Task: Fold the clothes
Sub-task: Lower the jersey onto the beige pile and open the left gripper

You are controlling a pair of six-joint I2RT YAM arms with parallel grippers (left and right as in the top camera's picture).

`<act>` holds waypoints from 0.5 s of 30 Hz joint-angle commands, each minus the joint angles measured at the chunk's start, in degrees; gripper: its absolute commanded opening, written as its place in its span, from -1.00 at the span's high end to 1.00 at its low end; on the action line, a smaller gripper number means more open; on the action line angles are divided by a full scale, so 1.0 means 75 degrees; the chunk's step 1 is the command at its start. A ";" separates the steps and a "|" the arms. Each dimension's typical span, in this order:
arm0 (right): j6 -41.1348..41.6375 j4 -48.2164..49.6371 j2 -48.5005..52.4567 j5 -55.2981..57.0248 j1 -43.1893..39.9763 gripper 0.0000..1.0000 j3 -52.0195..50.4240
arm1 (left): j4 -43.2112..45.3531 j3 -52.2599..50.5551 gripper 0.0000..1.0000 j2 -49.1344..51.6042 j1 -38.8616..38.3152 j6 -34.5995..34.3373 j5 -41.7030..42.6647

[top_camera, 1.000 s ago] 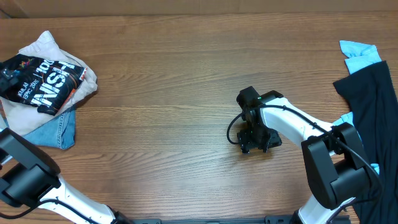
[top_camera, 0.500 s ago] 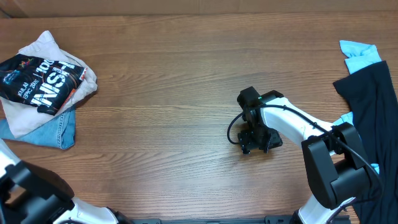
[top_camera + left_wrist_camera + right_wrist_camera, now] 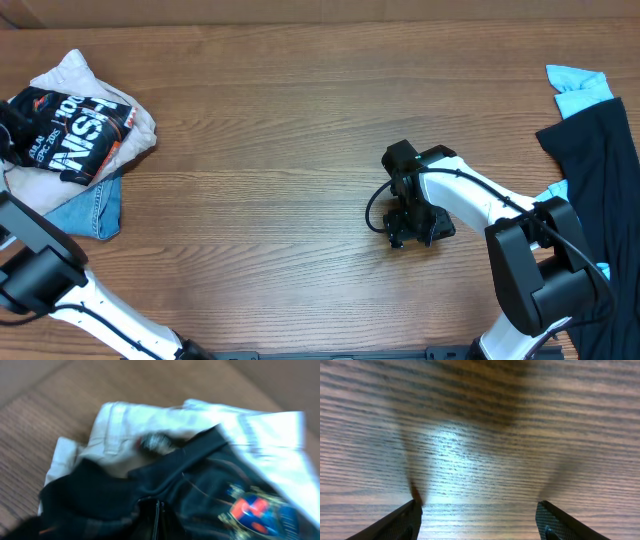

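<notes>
My left gripper is closed tight against the soft black printed jersey, crumpled atop cream cloth and blue denim at the far left; my right gripper stands wide over the streaky wood-grain table.

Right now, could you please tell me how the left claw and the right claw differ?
The left claw is shut, pinching the black jersey; the right claw stands open and holds nothing. The left claw is at the far left edge of the wooden table; the right claw hangs over bare wood near the middle. Both are dark and low over the same tabletop.
</notes>
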 commanded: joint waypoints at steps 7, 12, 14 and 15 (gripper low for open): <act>0.0009 -0.0082 0.0079 -0.0009 -0.0035 -0.53 -0.0061 | -0.0015 0.0023 0.60 0.1070 0.0635 -0.0242 0.0038; 0.0012 -0.0090 0.0079 -0.0012 -0.0038 -0.53 -0.0061 | -0.0012 0.0256 -0.07 0.0717 0.0752 -0.0256 0.1215; 0.0012 -0.0085 0.0079 -0.0012 -0.0035 -0.53 -0.0061 | -0.0029 0.0428 -0.25 0.0440 0.0790 -0.0335 0.1737; 0.0012 -0.0064 0.0079 -0.0009 -0.0038 -0.53 -0.0061 | -0.0032 0.0507 -0.36 0.0242 0.0796 -0.0428 0.1874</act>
